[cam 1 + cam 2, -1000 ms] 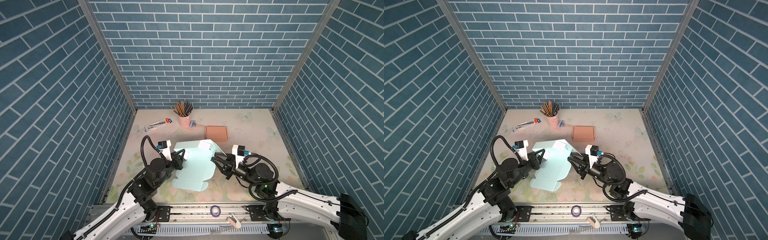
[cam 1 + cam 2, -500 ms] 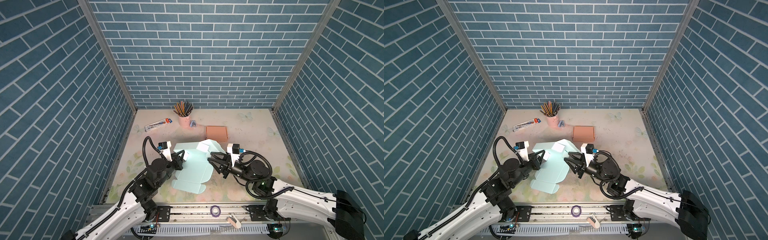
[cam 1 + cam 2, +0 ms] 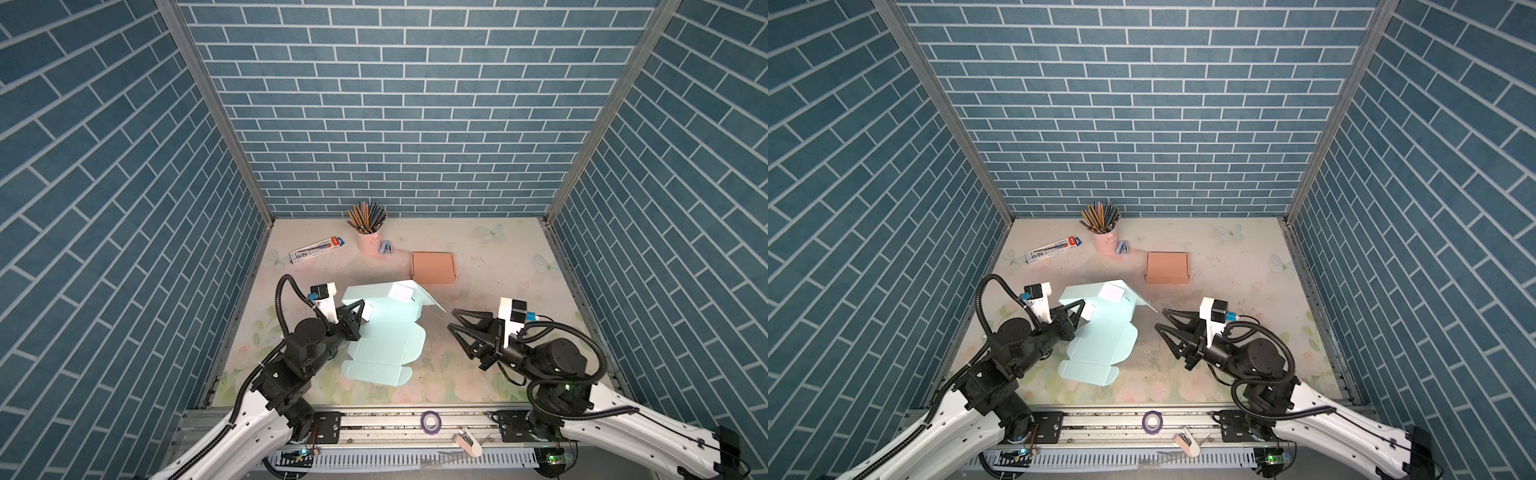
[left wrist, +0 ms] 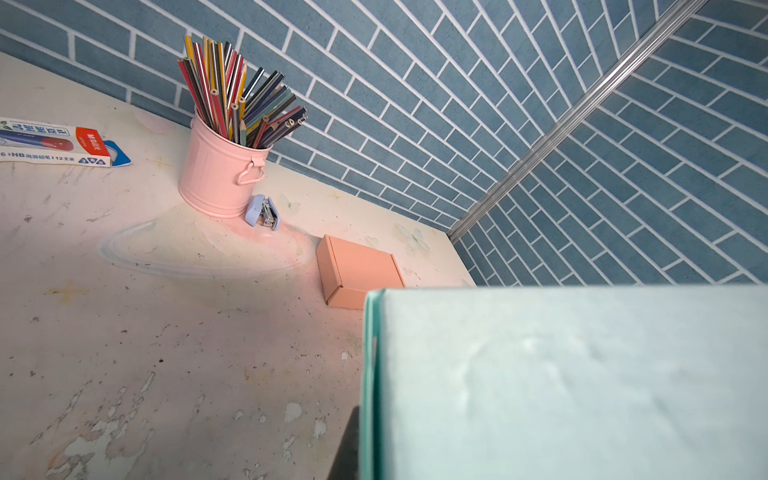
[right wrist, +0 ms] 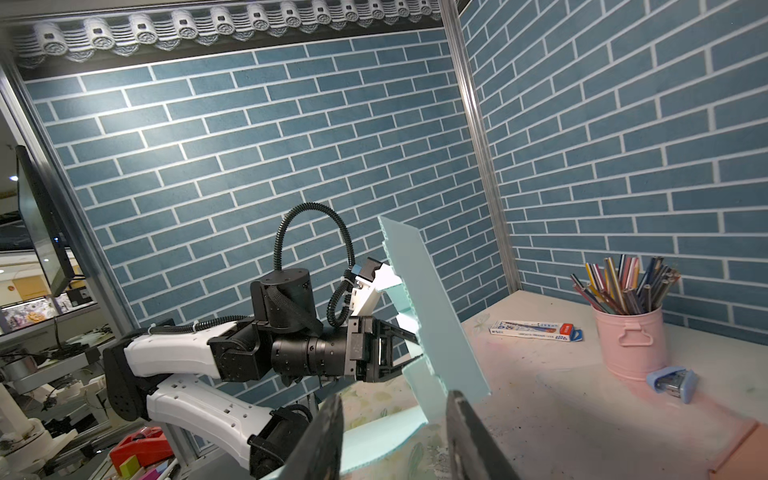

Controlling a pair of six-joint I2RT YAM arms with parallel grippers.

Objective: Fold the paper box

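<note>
Pulled back toward its own side, the right arm (image 3: 623, 419) now leaves the paper box (image 3: 386, 345) held up above the tabletop (image 3: 498, 266), its rear walls raised and its front panel still flat. The right gripper (image 3: 452, 319) hangs well apart from the box, jaws spread and empty. The left gripper (image 3: 359, 309) stays clamped on the box's left edge, so the slanting right-hand flap (image 3: 428, 300) probably needs another push

The table (image 3: 498, 257) carries a pencil bucket (image 3: 368, 243), a pencil packet (image 3: 316, 249), probably a stapler (image 3: 386, 248) and an orange box (image 3: 433, 267).
</note>
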